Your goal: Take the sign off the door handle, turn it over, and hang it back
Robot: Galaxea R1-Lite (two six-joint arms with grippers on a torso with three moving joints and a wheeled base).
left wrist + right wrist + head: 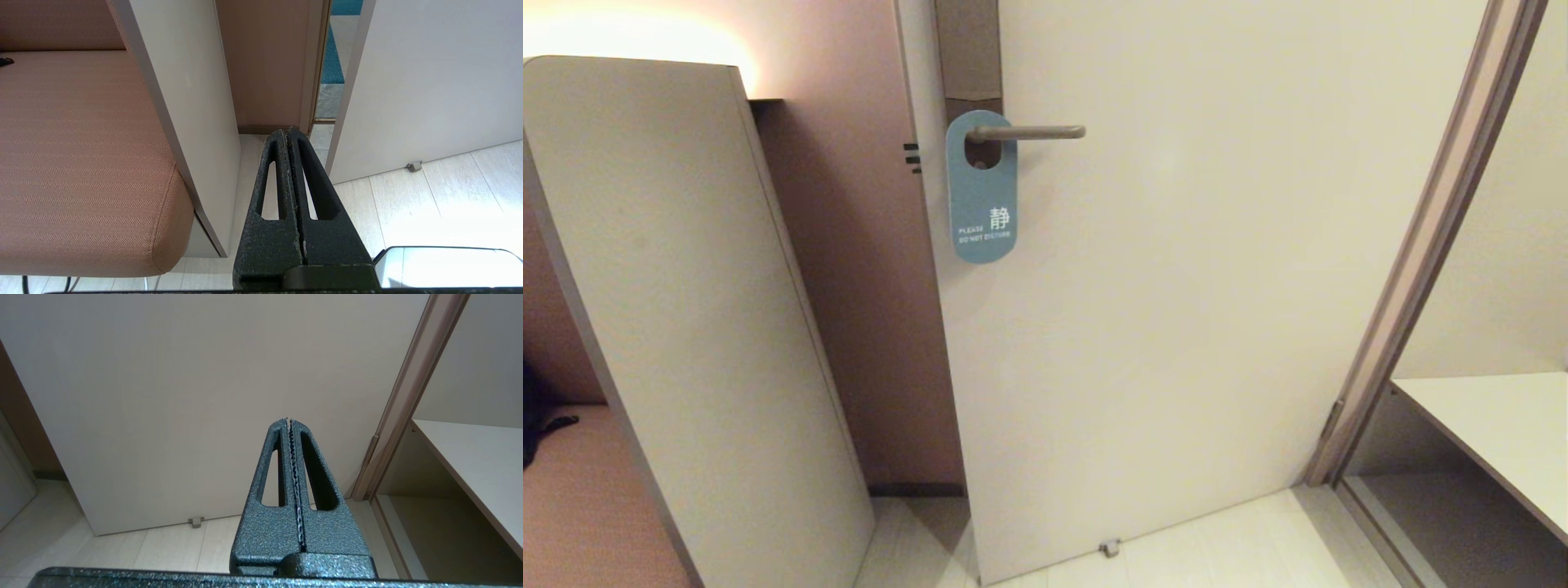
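Note:
A blue oval sign (982, 196) with white "Please do not disturb" lettering hangs by its hole on the grey lever door handle (1033, 131), flat against the pale door (1176, 310). Neither arm shows in the head view. My left gripper (288, 132) is shut and empty, low down, pointing at the floor by the door's lower corner. My right gripper (289, 420) is shut and empty, low in front of the door's lower part. The sign and the handle do not show in either wrist view.
A pale partition panel (686, 327) with a brown cushioned seat (81, 155) stands on the left. A door frame (1421, 261) and a white shelf (1494, 425) are on the right. A small door stop (1109, 547) sits on the light floor.

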